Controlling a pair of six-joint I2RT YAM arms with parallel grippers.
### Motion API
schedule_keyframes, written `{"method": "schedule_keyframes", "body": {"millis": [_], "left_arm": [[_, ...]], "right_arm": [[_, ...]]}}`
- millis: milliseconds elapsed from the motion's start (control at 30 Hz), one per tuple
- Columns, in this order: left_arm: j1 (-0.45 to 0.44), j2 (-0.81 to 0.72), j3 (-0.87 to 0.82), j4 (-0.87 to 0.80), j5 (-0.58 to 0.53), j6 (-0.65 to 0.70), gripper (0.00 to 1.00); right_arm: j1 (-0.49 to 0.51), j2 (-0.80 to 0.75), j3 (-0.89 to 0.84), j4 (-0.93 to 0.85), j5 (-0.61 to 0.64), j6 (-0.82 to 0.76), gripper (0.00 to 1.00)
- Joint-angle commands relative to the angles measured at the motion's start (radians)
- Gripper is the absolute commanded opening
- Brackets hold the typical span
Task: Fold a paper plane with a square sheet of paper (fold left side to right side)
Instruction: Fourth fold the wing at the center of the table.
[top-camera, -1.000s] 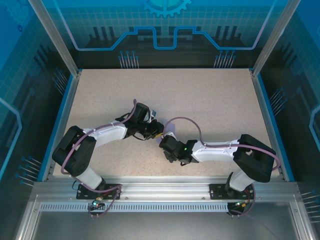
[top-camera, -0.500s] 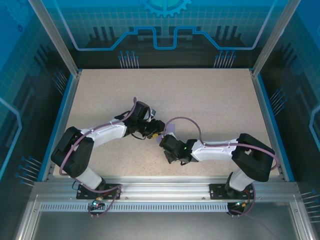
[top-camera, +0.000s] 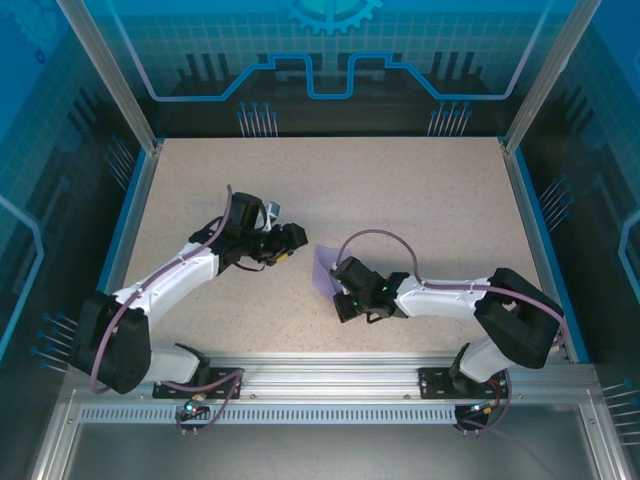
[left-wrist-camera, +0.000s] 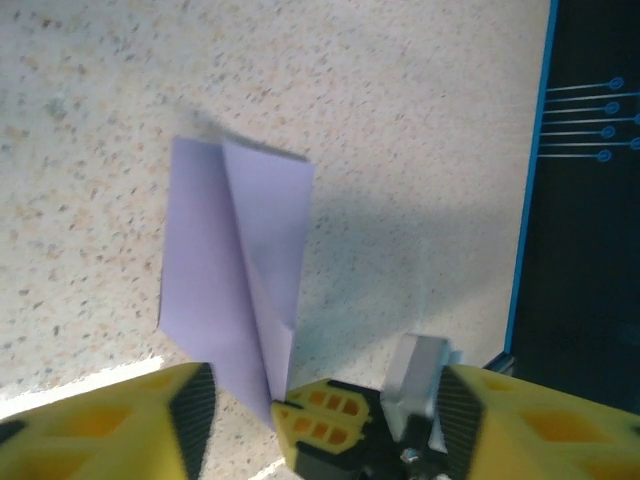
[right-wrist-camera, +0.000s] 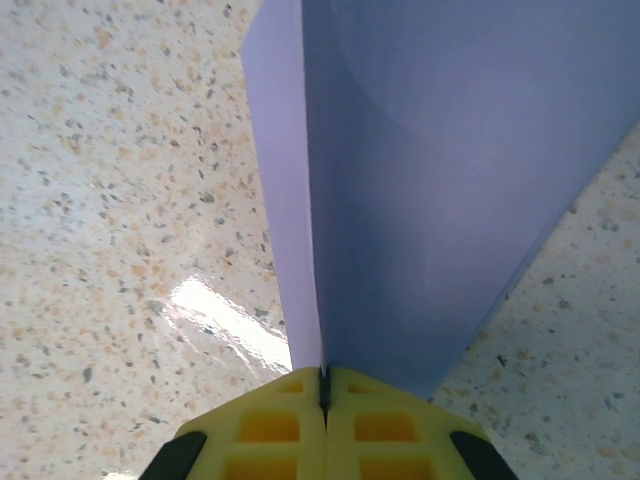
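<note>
Right gripper (right-wrist-camera: 323, 375) clamped tight on paper (top-camera: 322, 268), pinching folded lavender sheet at narrow end. Grip looks meant to keep layers together along crease; one flap stands off desk (top-camera: 420, 190). Paper near desk centre, slightly toward near edge. Left gripper (top-camera: 296, 238) spread wide, empty, near paper on its left side and facing it, seemingly placed to press or take free flap next. Desk speckled beige, faintly glossy, blue trim at side edges. Around it: aluminium frame, blue-lit panels with circuit graphics.
</note>
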Motion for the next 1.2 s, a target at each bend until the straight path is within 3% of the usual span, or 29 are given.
{"method": "schedule_keyframes", "body": {"millis": [0, 100, 200, 733, 1167], "left_arm": [[0.001, 0.027, -0.063, 0.011, 0.032, -0.002, 0.5], [-0.009, 0.075, -0.093, 0.075, 0.065, -0.019, 0.4], [-0.037, 0.124, -0.085, 0.104, 0.073, -0.018, 0.38], [-0.161, 0.352, 0.045, 0.165, 0.071, -0.037, 0.43], [-0.183, 0.459, 0.106, 0.157, 0.051, -0.04, 0.46]], "right_arm": [[-0.036, -0.03, -0.038, 0.081, -0.127, 0.007, 0.0], [-0.067, -0.039, -0.065, 0.117, -0.18, 0.018, 0.0], [-0.091, -0.042, -0.091, 0.146, -0.223, 0.03, 0.0], [-0.168, -0.053, -0.171, 0.275, -0.337, 0.089, 0.0], [-0.185, -0.035, -0.182, 0.285, -0.351, 0.099, 0.0]]}}
